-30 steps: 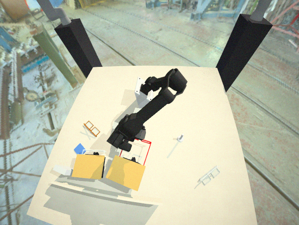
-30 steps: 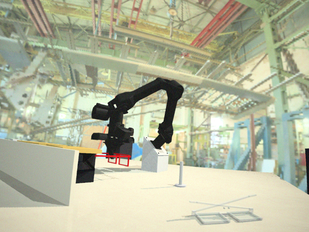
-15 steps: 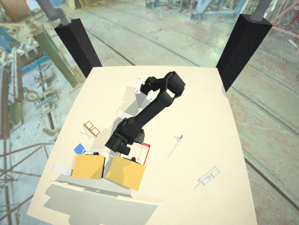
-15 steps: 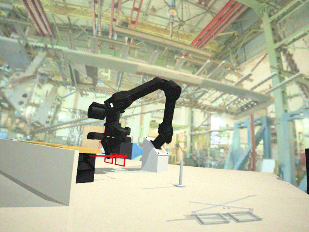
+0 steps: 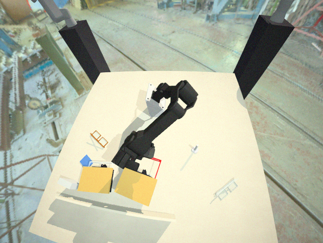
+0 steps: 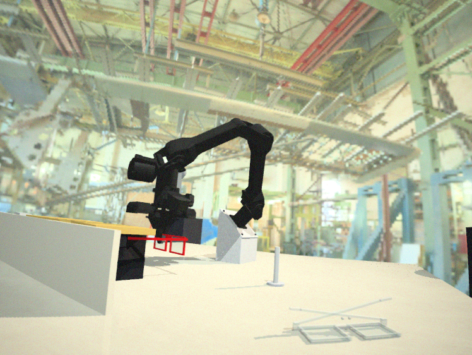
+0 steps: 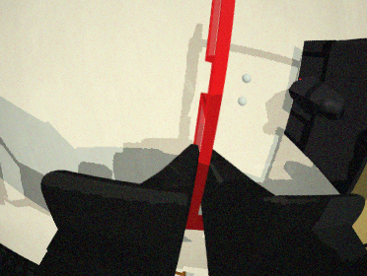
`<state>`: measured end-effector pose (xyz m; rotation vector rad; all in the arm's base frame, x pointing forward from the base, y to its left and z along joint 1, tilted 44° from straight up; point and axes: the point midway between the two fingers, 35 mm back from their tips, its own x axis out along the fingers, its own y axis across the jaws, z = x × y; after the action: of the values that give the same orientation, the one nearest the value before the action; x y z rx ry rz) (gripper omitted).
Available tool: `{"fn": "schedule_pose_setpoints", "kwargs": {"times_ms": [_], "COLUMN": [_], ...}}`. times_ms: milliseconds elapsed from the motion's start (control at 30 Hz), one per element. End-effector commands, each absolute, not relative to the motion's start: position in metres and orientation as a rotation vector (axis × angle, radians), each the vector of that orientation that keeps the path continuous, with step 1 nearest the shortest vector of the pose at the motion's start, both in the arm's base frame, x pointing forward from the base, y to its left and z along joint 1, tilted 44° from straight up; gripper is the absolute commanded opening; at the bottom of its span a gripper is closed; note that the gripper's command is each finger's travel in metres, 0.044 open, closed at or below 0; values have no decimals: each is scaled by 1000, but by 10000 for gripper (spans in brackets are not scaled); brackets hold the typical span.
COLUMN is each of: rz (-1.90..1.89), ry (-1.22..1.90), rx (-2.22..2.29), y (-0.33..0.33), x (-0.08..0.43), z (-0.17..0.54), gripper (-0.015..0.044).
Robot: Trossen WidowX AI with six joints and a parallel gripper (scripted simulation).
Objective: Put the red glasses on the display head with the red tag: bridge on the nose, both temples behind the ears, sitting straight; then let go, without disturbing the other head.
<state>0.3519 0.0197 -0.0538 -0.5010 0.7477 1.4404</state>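
Overall, my top view shows the desk (image 5: 221,117) (image 6: 343,282) (image 7: 99,49), with the black arm (image 5: 164,124) (image 6: 215,137) reaching from near its upper edge toward the lower-left corner, where two yellow panels lie side by side. The gripper (image 5: 149,153) (image 6: 159,238) (image 7: 198,153) pinches the red glasses (image 5: 158,169) (image 6: 146,238) (image 7: 215,89) by one front-frame end, above the desk, beside the right-hand panel (image 5: 137,187). Orange glasses (image 5: 97,140) lie near the left edge.

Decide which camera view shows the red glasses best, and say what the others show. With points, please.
The exterior view: both rims of the red glasses (image 5: 158,168) (image 6: 185,246) (image 7: 214,99) and one temple show there. The top view shows them partly hidden under the arm; the wrist view shows the front nearly edge-on, pinched in the gripper (image 5: 140,171) (image 6: 159,240) (image 7: 198,163).
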Motion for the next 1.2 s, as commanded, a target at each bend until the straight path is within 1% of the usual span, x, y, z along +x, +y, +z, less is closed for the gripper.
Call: {"fn": "schedule_pose_setpoints", "kwargs": {"times_ms": [0, 1167], "rz": [1437, 1435], "ry": [742, 740], "rx": [-496, -498], "y": [20, 16], "x": [359, 403], "z": [-54, -59], "gripper": [0, 0]}}
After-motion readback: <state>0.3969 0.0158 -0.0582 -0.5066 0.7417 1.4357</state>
